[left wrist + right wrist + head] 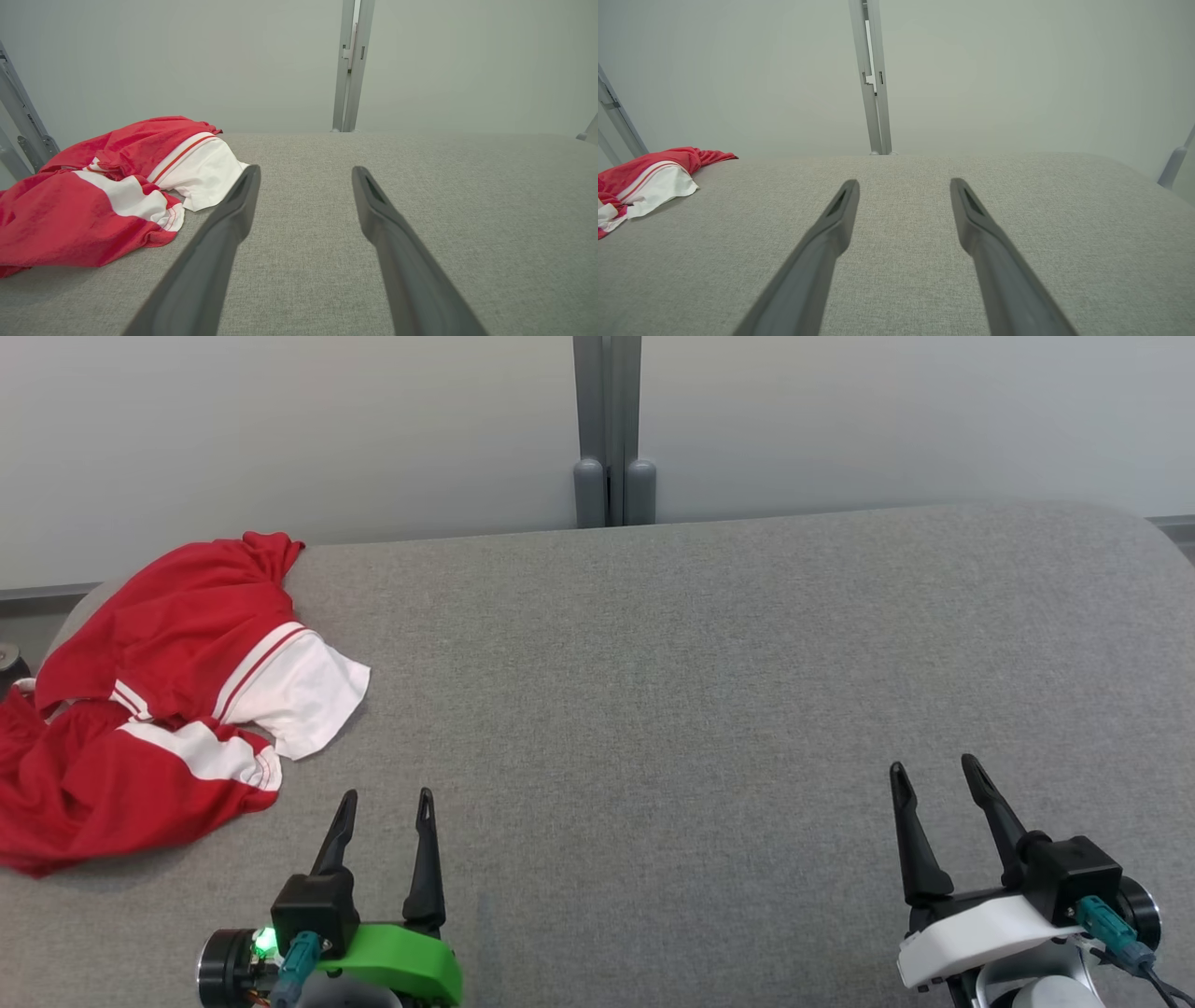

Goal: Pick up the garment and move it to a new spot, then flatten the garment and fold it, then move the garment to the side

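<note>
Crumpled garment (159, 700) at table's (709, 691) left edge, grey surface bare rightward

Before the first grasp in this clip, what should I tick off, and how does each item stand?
1. Left gripper open, holding nothing: ok.
2. Right gripper open, holding nothing: ok.
3. Garment in sight, crumpled at the left end of the table: ok.
4. Garment wholly on the table: cannot tell; it runs off the head view's left edge.
5. Nothing between left gripper and garment: ok.
6. Bare surface mid-table for a new spot: ok.
</note>
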Robot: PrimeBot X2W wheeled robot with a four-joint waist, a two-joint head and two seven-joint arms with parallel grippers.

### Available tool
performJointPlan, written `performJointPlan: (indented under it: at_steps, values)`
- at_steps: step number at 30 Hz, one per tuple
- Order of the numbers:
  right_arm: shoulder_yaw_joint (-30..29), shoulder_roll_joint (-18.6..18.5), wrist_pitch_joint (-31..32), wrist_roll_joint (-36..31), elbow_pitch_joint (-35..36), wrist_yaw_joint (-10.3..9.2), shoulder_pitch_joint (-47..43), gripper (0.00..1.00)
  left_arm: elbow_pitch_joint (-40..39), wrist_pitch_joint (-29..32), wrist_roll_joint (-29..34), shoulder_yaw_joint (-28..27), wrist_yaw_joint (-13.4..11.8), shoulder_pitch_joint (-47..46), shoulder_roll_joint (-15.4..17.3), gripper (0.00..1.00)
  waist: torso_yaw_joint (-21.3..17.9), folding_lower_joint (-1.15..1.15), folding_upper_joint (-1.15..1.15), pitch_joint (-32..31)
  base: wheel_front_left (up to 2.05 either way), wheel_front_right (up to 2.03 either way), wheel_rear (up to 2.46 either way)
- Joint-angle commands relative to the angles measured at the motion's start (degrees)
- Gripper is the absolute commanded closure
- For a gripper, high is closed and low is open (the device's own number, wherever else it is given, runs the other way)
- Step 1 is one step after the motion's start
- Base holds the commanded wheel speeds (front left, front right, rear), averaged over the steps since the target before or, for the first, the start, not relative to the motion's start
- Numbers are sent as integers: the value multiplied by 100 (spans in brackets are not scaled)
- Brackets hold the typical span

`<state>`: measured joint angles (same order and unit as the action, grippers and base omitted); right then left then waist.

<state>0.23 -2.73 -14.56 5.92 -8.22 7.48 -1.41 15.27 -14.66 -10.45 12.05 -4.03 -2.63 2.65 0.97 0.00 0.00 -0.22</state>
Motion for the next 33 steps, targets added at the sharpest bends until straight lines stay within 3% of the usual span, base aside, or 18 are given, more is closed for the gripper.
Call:
performJointPlan:
  at_steps: [1, 23, 28, 33]
  values:
    - [10, -26, -44, -138, 36, 2, -61, 0, 25, -31, 87, 17, -26, 46, 40, 0, 2, 0, 0, -3, 0, 0, 0]
    - [16, -26, -68, -163, -8, 3, -165, 0, 136, -51, 37, 77, 5, 106, 40, 0, 71, 0, 0, -77, 0, 0, 0]
    - [-123, -23, -68, -104, 66, 3, -231, 0, 144, -51, 95, 150, 27, -6, 40, 0, 439, 0, 0, -71, 0, 0, 0]
    - [-247, -22, -68, -99, 147, 3, -272, 0, 123, -51, 179, 93, 9, -72, 38, 0, 1144, 0, 0, -20, 0, 0, 0]
